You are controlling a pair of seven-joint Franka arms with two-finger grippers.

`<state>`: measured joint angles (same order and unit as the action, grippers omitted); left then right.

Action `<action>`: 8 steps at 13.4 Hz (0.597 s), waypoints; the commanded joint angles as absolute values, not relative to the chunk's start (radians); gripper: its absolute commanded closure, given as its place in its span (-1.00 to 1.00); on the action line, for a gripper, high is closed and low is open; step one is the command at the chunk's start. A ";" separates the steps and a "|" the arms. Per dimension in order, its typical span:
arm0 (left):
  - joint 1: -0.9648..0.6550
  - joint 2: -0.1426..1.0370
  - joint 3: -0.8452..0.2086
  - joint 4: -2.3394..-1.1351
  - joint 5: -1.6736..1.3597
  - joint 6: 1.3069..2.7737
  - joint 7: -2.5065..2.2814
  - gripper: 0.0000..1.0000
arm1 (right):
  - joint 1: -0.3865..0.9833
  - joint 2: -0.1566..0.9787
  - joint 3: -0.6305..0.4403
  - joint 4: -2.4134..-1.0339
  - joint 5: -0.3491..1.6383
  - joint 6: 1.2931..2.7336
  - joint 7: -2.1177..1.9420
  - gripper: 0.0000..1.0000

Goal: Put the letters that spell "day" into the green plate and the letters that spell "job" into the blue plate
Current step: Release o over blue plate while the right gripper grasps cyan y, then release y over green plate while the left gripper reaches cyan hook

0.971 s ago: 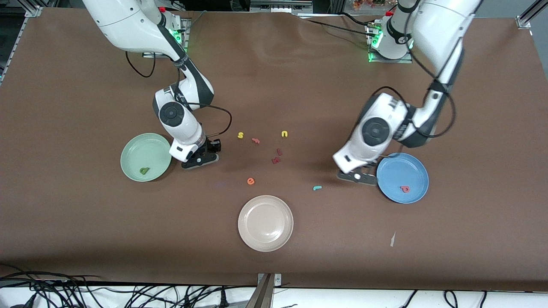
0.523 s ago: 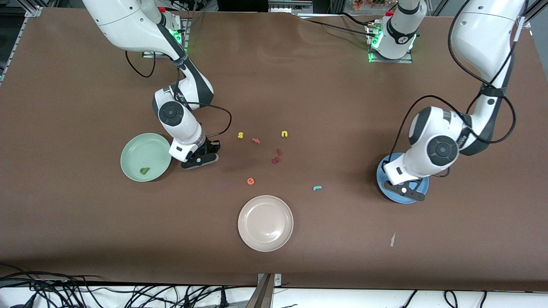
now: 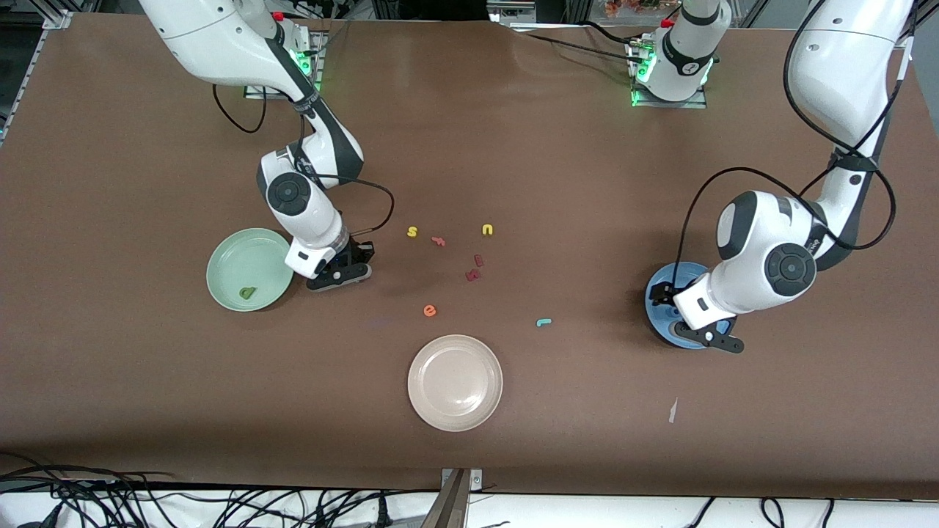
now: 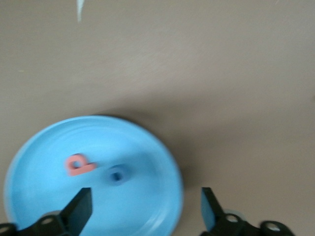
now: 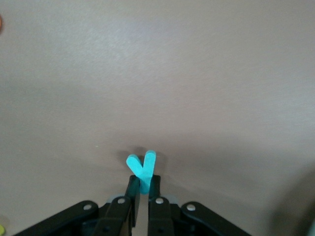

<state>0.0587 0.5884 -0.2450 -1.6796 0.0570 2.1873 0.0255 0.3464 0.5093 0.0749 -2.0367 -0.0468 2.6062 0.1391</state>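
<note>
— Where is the teal "y" (image 5: 142, 169)?

— Pinched between the fingers of the right gripper (image 5: 141, 194), low by the table just beside the green plate (image 3: 227, 257), toward the middle of the table from it; its stem runs back into the jaws and its two arms fork outward, away from the wrist; I cannot tell whether it touches the cloth.

— And the green plate?

— It holds the olive-green "d" (image 3: 248, 292) near its rim nearest the front camera; most of the plate's floor is bare.

— The other arm?

— The left gripper (image 4: 146, 206) hangs over the blue plate (image 4: 39, 196), fingers spread wide with nothing between them; in the plate lie the pinkish-red "b" (image 4: 78, 164) and the blue ring "o" (image 4: 117, 175), just beside each other near the centre, the "b" with its stem along the plate floor toward the "o".

— What is left out on the table?

— The teal "j" (image 3: 543, 322) lies flat between the beige plate (image 3: 455, 382) and the blue one, long axis roughly across the table, open brown cloth all round it.
</note>
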 commanded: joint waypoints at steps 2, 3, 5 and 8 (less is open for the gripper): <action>-0.044 0.669 -0.244 -1.554 0.028 2.174 -0.188 -1.00 | 0.258 0.388 0.055 -2.045 -0.054 2.452 -0.036 0.99; -0.075 0.686 -0.244 -1.534 0.031 2.174 -0.274 -1.00 | 0.220 0.365 0.055 -2.045 -0.054 2.404 -0.091 0.98; -0.130 0.706 -0.242 -1.507 0.037 2.174 -0.375 -1.00 | 0.149 0.327 0.054 -2.054 -0.054 2.352 -0.193 0.98; -0.196 0.788 -0.236 -1.392 0.043 2.175 -0.549 -1.00 | 0.048 0.302 0.054 -2.063 -0.054 2.272 -0.279 0.89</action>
<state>-0.1593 0.7137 -0.2505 -1.5071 0.0534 2.1876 -0.4605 0.1002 0.3358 0.0402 -2.0302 -0.0469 2.3073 -0.2303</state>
